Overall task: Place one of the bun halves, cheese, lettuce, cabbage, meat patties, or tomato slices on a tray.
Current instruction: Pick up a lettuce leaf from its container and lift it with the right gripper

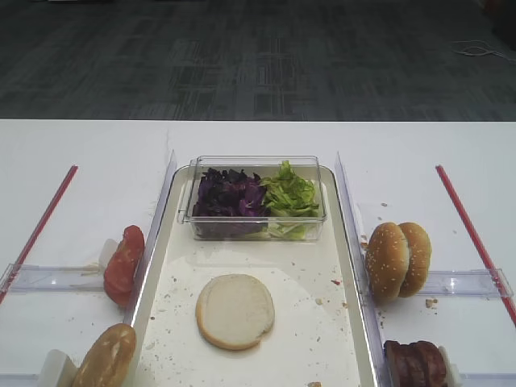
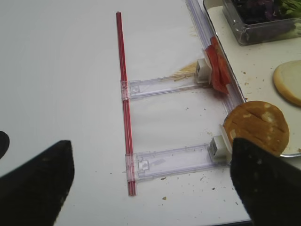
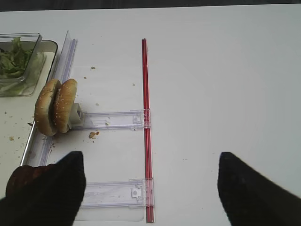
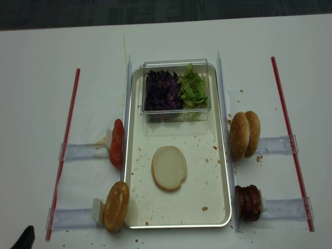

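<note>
While tomato slices (image 4: 117, 142) stand on edge left of the tray (image 4: 136, 205), one bun half (image 4: 169, 167) lies cut face up on it. Two bun halves (image 4: 245, 134) and meat patties (image 4: 248, 202) stand right. Both sets of fingers (image 2: 35, 181) (image 3: 254, 188) are spread wide, released, holding nothing.

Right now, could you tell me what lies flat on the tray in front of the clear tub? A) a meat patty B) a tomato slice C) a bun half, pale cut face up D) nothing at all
C: a bun half lies cut face up on the tray, before the clear tub.
</note>
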Controlling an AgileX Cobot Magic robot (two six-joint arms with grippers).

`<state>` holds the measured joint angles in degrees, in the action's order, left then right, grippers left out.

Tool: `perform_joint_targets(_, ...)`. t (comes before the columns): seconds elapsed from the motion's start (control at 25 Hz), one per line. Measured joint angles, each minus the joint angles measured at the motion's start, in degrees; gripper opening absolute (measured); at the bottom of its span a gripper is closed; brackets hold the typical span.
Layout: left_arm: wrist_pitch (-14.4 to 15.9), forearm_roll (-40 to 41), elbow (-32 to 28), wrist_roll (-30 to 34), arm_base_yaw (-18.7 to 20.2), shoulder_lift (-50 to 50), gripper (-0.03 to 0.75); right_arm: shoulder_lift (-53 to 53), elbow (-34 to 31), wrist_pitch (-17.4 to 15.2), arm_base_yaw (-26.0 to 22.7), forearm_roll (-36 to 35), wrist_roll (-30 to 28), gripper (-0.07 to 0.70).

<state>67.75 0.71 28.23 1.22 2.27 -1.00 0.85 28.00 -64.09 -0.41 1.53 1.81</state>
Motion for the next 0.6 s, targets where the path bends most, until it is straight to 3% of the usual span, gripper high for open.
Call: perform_joint_targets(0.6, 0.0, 0.0, 0.0, 0.0, 0.0, 0.0, 0.652, 0.0, 0.0, 0.0, 0.0, 0.0, 0.1, 0.606)
